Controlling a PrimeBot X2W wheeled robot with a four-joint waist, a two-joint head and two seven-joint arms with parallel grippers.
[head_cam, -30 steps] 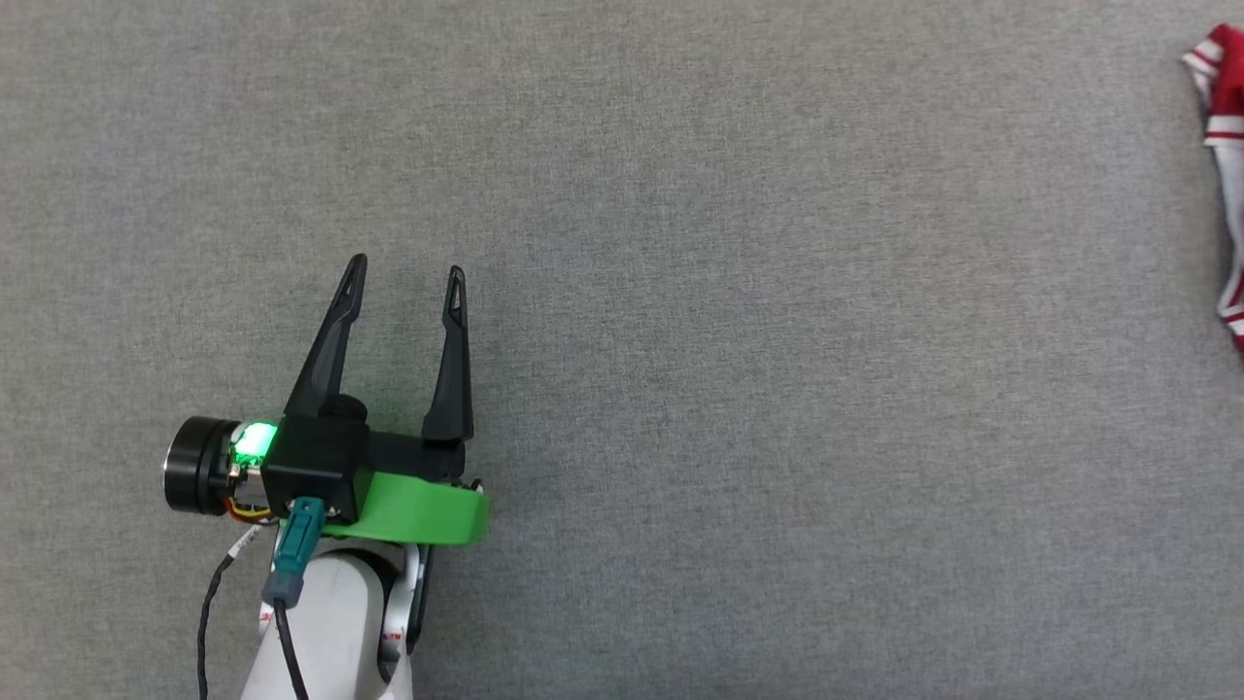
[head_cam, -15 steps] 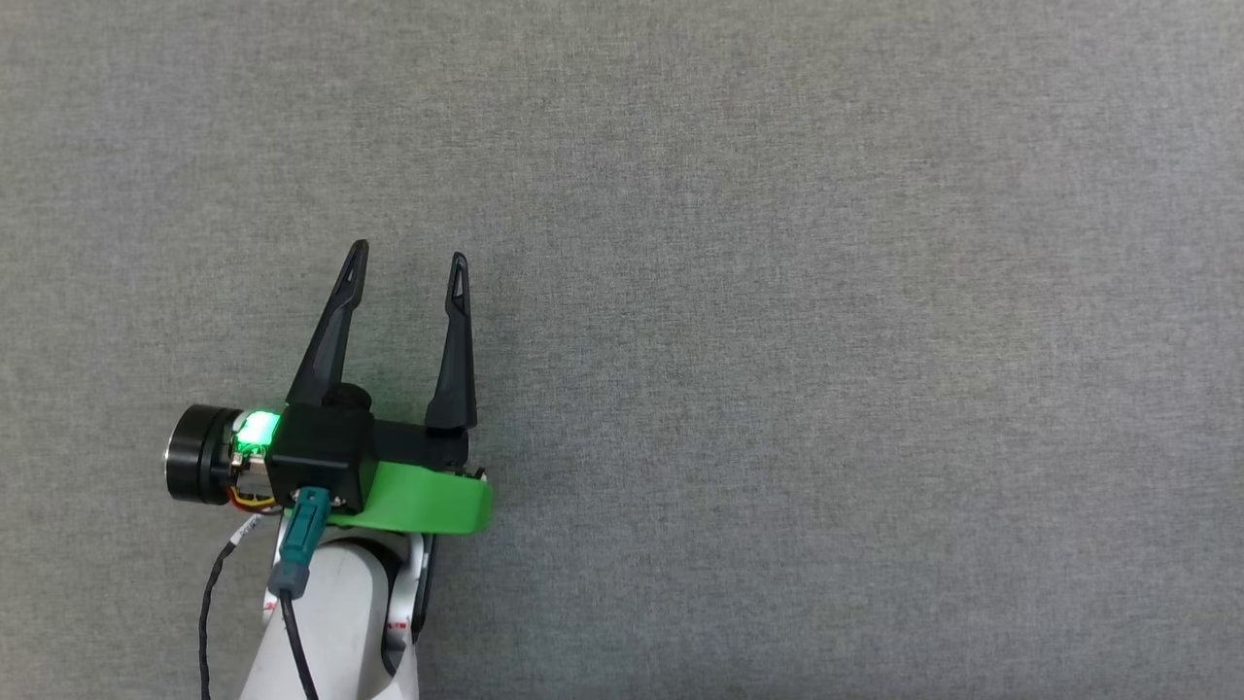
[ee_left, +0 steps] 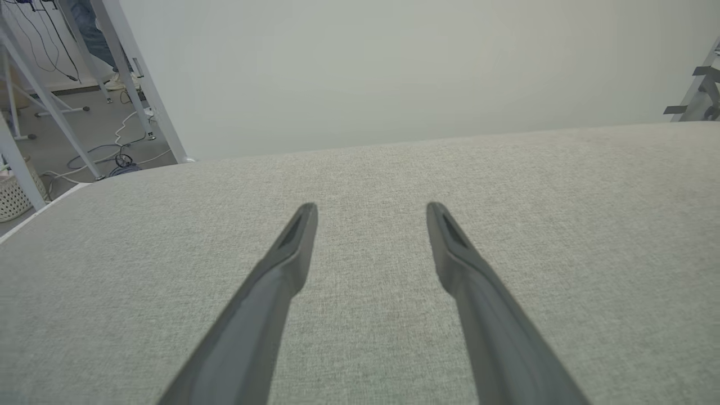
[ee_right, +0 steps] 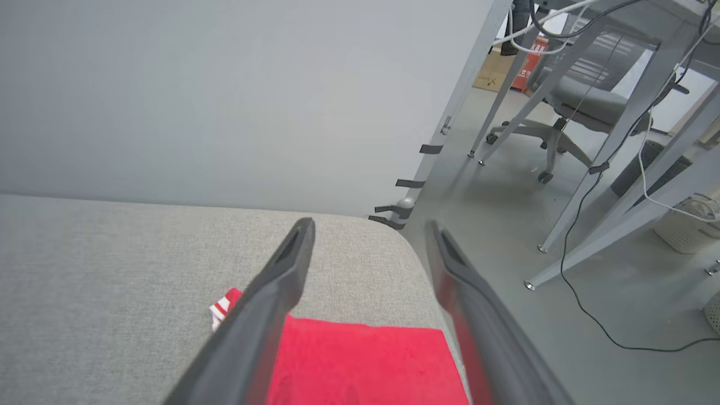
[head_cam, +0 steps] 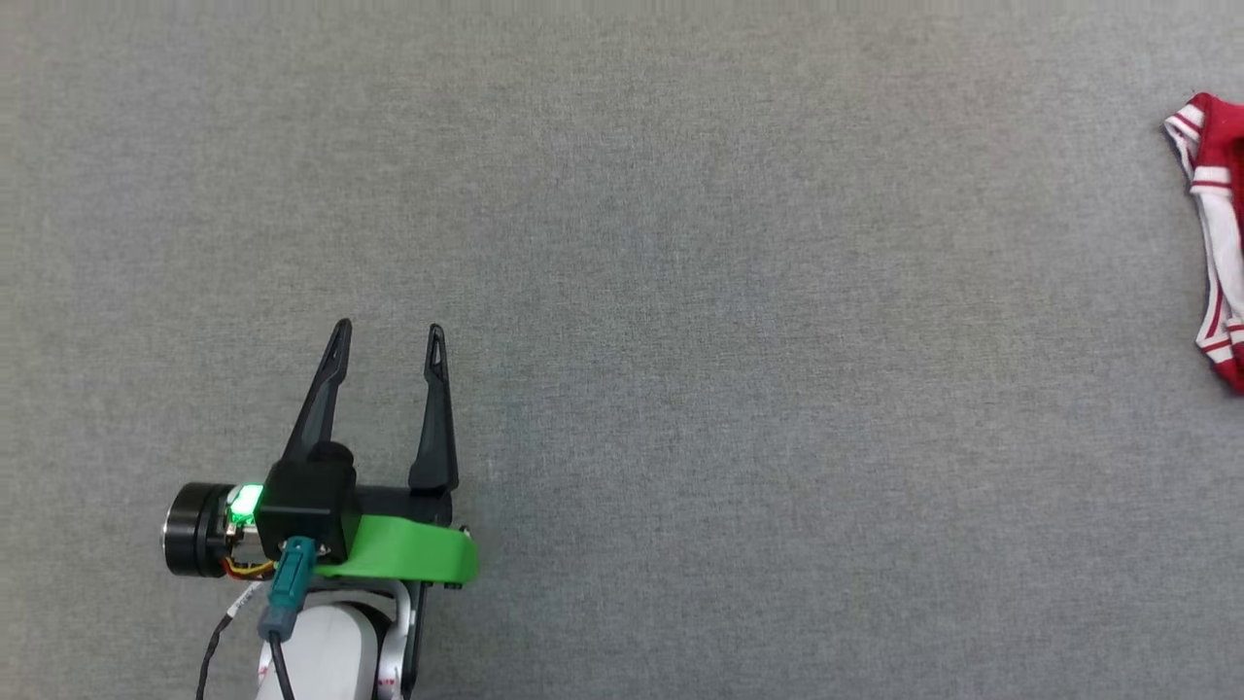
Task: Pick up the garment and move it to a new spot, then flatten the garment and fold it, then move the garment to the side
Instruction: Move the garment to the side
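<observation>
Your right gripper (ee_right: 369,225) hangs well above the garment (ee_right: 360,360) with its jaws wide and nothing between them, so the red cloth looks set down, not held. The garment lies flat, plain red face up, at the right edge of the counter (head_cam: 680,292), close to the far right corner. A bit of striped trim (ee_right: 222,308) pokes out on the side toward the counter's middle. I read this as the tail of the last step: the garment is at the side, and what remains is to get clear without spoiling the fold.

Keep the right arm high, jaws wide, when you swing it anywhere. The long fingertips sit well above the cloth, but a low sideways drag could catch a layer and pull the fold open or nudge the garment off the edge. In the right wrist view the red cloth runs very near the right edge. Whether any of it overhangs I cannot tell, so check that once the arm is out of the way.

Your left gripper (head_cam: 388,329) is over bare counter, well apart from the garment, jaws wide and empty. It has no job here; leave it where it is
</observation>
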